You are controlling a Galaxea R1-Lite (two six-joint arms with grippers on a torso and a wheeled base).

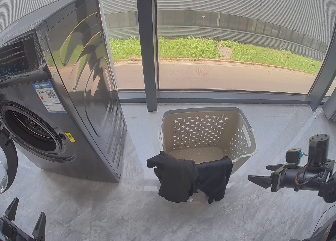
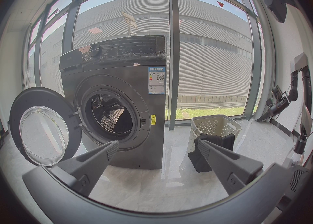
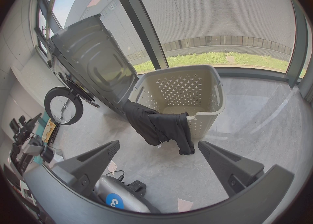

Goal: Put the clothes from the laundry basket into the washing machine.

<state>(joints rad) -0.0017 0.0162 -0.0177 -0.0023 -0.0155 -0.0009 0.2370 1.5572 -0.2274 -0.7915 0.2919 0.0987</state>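
**Dark clothes hang over the basket rim; both sets of jaws wide and bare**

In the head view the washing machine (image 1: 87, 87) stands at 9 o'clock, a dark grey front-loader on the pale marble floor (image 1: 140, 213). Its round door (image 2: 42, 127) is swung fully open, on the side away from the basket. The metal drum shows through the drum opening (image 1: 33, 131).

The laundry basket (image 1: 206, 109) sits at 5 o'clock from the middle of that view, near the machine with a strip of floor between them. The window (image 1: 227, 42) is behind it at 12 o'clock. The dark clothes (image 1: 189, 178) are draped over the rim at the basket's 6 o'clock. A little lies inside and most hangs down the outer wall towards the floor. Whether the lowest ends touch the floor cannot be told. The pale bottom of the basket shows behind them.

The left jaws are low in the 7 o'clock corner, well apart from the machine. Their fingers (image 2: 94, 159) are spread wide with nothing between them. The right jaws are at 4 o'clock, well apart from the basket and pointing towards 9 o'clock. Their fingers (image 3: 228, 166) are likewise spread wide and hold nothing
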